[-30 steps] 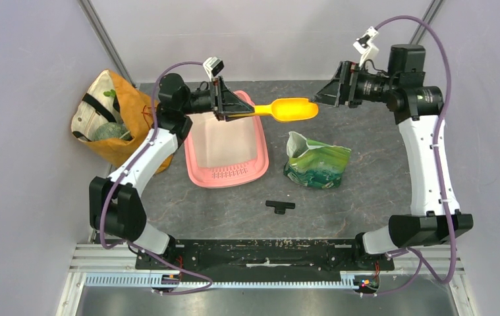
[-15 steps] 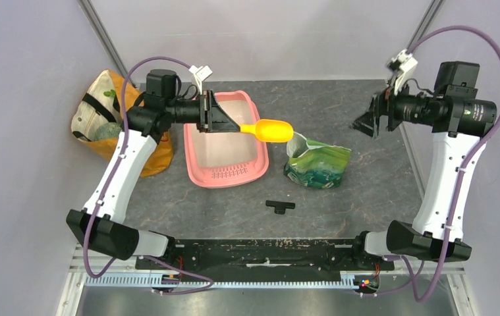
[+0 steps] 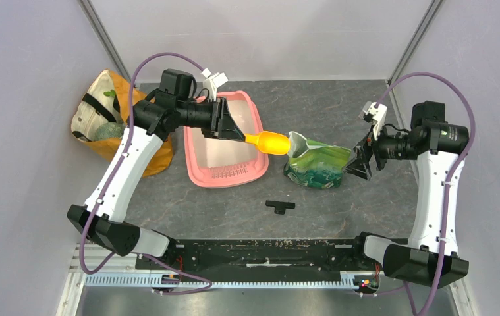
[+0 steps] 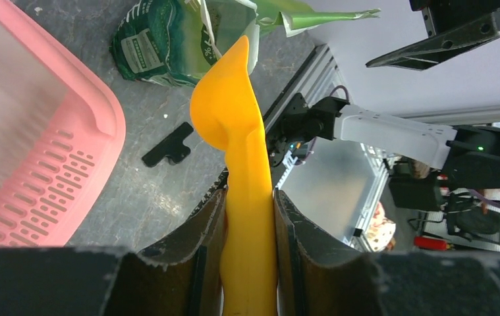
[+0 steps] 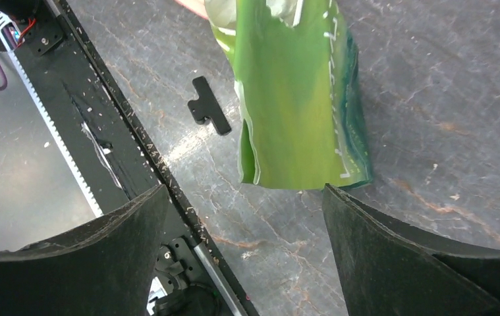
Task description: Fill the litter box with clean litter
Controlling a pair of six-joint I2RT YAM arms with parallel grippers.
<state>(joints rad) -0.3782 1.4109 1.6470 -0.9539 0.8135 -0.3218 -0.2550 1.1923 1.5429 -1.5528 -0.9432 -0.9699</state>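
top cam: orange scoop point(image 3: 270, 142) clamped in left gripper point(image 3: 242, 135), lowered to green bag point(image 3: 317, 164) mouth; right gripper point(image 3: 356, 162) dropped beside bag, wide. left wrist: litter box point(image 4: 105, 125) alongside, empty-looking. right wrist: bag unheld. scooping next, prob.

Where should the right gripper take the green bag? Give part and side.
Probably the flat closed end of the green bag, approached from its right by the open right gripper; its torn mouth faces left toward the scoop.
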